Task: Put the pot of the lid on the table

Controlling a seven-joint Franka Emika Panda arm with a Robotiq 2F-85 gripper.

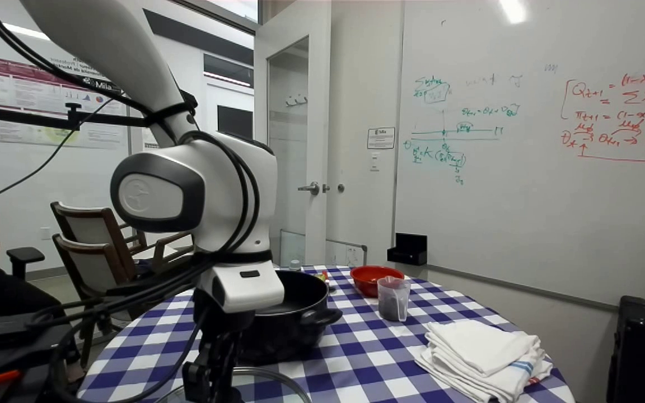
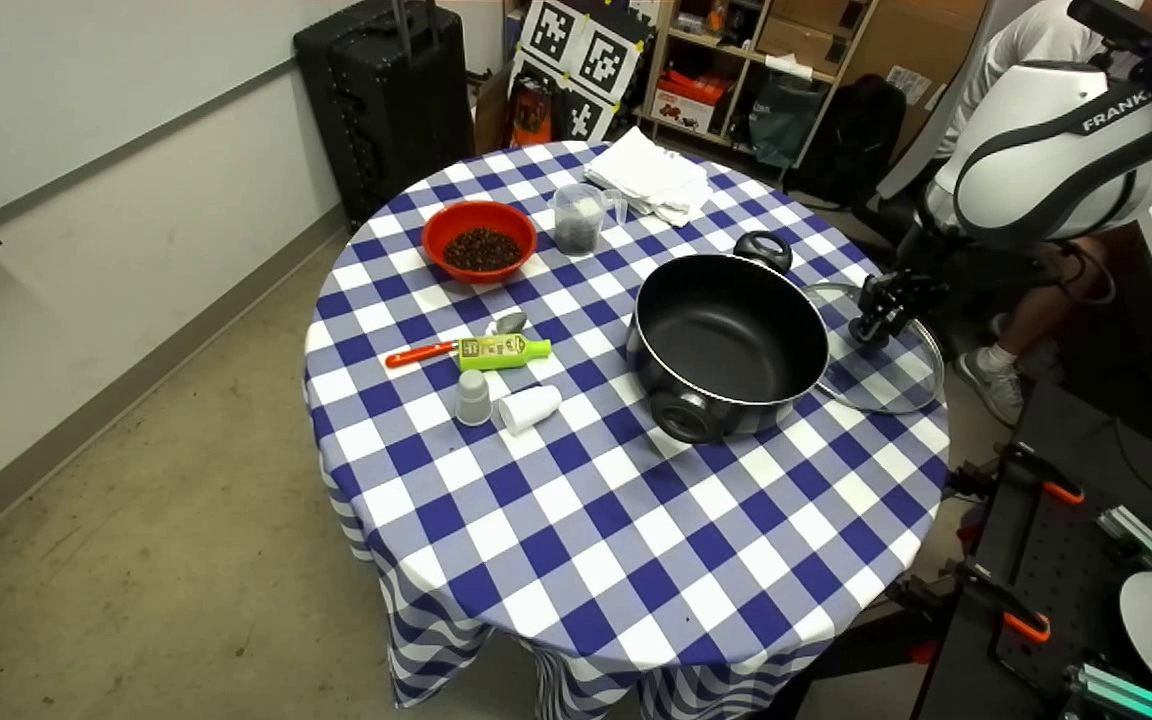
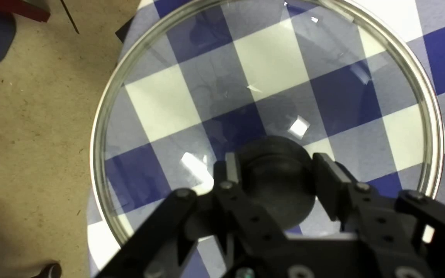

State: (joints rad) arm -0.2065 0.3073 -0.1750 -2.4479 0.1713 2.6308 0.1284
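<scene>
The lid is clear glass with a metal rim [image 3: 435, 127] and a black knob [image 3: 280, 200]. It lies at the table's edge, beside the pot [image 2: 661, 375], in an exterior view [image 2: 901, 390]. The pot is black, wide and uncovered, on the table [image 2: 616, 570] with its blue-and-white checkered cloth; it also shows in an exterior view [image 1: 289, 336]. My gripper [image 3: 276, 159] has a finger on each side of the knob, with no clear gap. It points down over the lid in both exterior views [image 1: 210, 375] [image 2: 884, 308]. I cannot tell whether the lid touches the cloth.
A red bowl [image 2: 481, 215] with dark beans, a clear measuring cup [image 2: 578, 220] and folded white towels [image 2: 648, 175] stand beyond the pot. A green bottle [image 2: 501, 352], an orange-handled utensil [image 2: 421, 354] and two small cups [image 2: 474, 398] [image 2: 531, 408] lie or stand across from the pot.
</scene>
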